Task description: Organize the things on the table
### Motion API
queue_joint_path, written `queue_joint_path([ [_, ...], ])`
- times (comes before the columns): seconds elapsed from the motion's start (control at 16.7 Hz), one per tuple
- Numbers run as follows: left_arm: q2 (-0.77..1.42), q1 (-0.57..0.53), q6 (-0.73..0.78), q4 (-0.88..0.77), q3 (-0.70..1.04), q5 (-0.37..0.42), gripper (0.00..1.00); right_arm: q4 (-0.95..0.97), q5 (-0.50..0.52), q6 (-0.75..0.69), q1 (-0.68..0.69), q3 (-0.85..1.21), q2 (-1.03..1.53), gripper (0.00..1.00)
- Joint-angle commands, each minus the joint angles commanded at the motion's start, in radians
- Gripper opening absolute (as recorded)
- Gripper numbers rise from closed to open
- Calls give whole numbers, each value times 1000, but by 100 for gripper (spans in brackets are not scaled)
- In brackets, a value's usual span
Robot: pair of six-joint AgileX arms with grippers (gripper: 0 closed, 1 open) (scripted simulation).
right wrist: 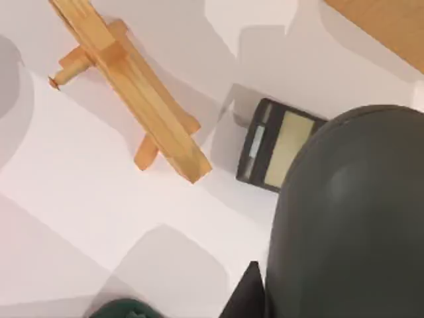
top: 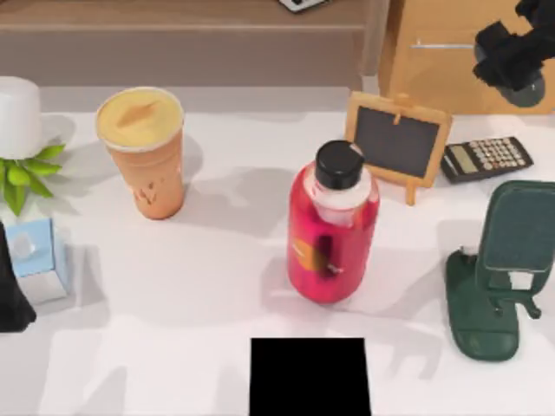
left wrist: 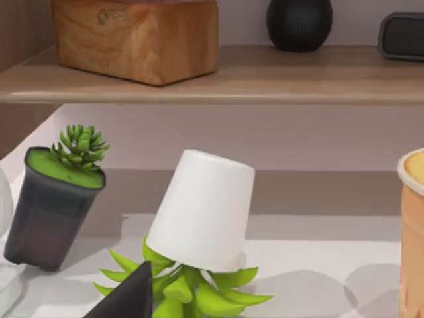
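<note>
Right gripper (top: pixel 512 52) is hovering top right over the cabinet (top: pixel 434 52), fingers unreadable. Left arm (top: pixel 13 295) is sitting at the left edge. Cup (top: pixel 143 152) is standing upper left on the table (top: pixel 173 286). Right wrist view is catching calculator (right wrist: pixel 275 146) beside easel (right wrist: pixel 132 86).

On our white table (top: pixel 217 286) stand an orange cup (top: pixel 143 154), a red bottle (top: pixel 333 227), a small easel chalkboard (top: pixel 397 140), a calculator (top: pixel 486 159), a dark green stand (top: pixel 499 270), a pale blue carton (top: pixel 36 258), and what may be an upturned potted plant (top: pixel 22 139) at left.
</note>
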Motion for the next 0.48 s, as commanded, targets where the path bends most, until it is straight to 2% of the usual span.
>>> queue_joint_path([
  [0.48,0,0,0,0,0,0,100,145,-33,-794,486,-34,-114,0],
])
